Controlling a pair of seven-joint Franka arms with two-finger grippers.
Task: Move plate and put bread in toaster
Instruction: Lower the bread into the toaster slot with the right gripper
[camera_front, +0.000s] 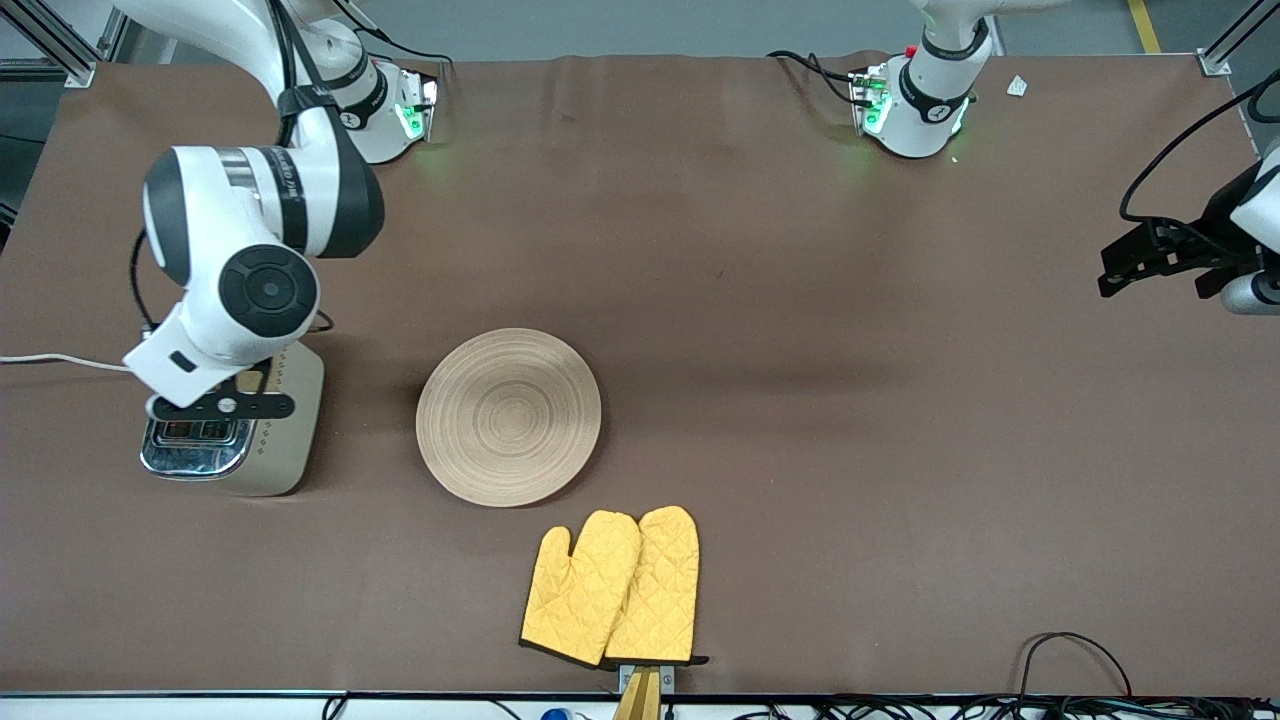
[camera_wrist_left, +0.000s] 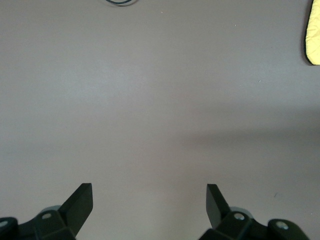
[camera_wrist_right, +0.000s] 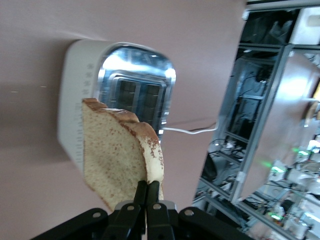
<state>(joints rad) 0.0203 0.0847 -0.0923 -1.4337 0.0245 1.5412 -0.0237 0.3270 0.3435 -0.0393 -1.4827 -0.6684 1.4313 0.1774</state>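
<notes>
Oven mitts (camera_front: 612, 588), yellow, lie at the table edge closest to the front camera. Right gripper (camera_front: 222, 405) hangs over the toaster (camera_front: 235, 430); front view hides its load. Right wrist view shows the fingers (camera_wrist_right: 141, 192) clamped on the bread (camera_wrist_right: 120, 157) by its crust edge, slice upright above the toaster's slots. Plate (camera_front: 509, 416) sits bare, beside the toaster, toward the left arm's end. Left gripper (camera_front: 1150, 257) waits over bare table, jaws spread, nothing between them.
</notes>
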